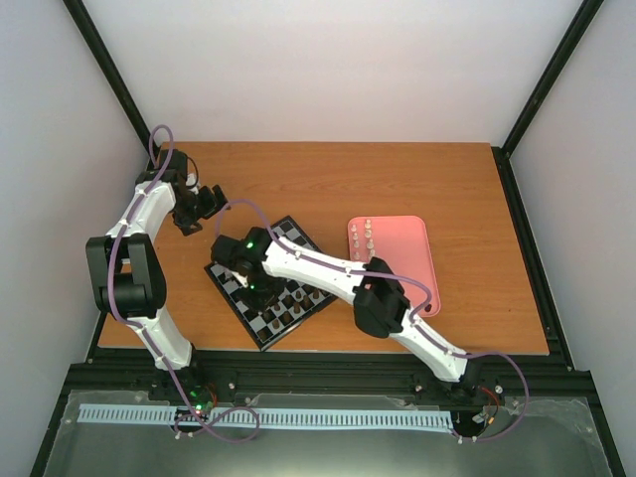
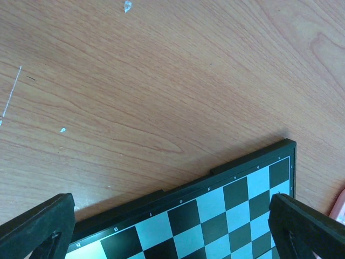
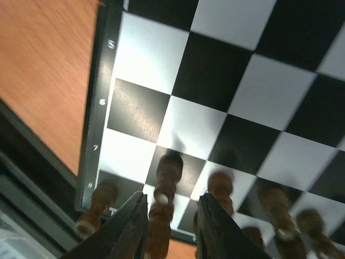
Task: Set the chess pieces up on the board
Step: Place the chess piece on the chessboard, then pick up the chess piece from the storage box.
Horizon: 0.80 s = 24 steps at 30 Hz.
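R gripper [image 3: 170, 226] nearest lens: jaws were set narrowly apart about one dark piece [image 3: 166, 183] at the board [image 3: 237, 102] edge rows. A gap was seen on one side, so grip vs. release could not be told. L gripper [image 2: 171, 199] was held wide apart, nothing between, over bare table beside the board.

Progress, est.: dark brown pieces [image 1: 286, 314] were ranked along near edge, approx. two rows. Far-edge squares were seen bare. Cream pieces [image 1: 366, 237] were stood in pink tray [image 1: 407, 273], apart from board. Roughly half was judged done.

Rim numerals 5, 6, 7, 8 were read. Marks on other rim too small. No brand was found.
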Each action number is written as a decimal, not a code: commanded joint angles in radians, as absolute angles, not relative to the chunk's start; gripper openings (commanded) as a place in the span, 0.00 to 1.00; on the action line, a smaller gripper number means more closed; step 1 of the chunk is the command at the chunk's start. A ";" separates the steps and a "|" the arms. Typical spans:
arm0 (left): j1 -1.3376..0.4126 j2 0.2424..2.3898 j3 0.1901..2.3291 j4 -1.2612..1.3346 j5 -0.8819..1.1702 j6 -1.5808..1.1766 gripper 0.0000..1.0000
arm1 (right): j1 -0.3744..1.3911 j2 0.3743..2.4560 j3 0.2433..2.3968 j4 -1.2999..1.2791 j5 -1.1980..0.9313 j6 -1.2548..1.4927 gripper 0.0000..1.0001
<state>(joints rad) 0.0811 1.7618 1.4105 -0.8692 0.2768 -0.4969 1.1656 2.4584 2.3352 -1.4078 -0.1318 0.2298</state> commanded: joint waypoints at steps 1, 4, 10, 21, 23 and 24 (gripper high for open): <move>0.077 1.733 1.425 -0.881 0.263 -0.487 1.00 | 1.150 2.308 2.394 -1.420 -0.047 0.241 0.29; 0.077 1.734 1.440 -0.890 0.253 -0.485 1.00 | 1.104 2.231 2.342 -1.439 0.014 0.272 0.32; 0.077 1.729 1.477 -0.918 0.243 -0.482 1.00 | 0.865 1.923 1.853 -1.328 0.129 0.348 0.36; 0.077 1.713 1.478 -0.933 0.245 -0.476 1.00 | 0.427 1.497 1.071 -1.122 0.064 0.393 0.38; 0.075 1.719 1.476 -0.927 0.248 -0.477 1.00 | 0.404 1.473 1.012 -1.109 0.063 0.402 0.39; 0.074 1.723 1.474 -0.925 0.250 -0.478 1.00 | 0.392 1.467 0.992 -1.107 0.059 0.406 0.39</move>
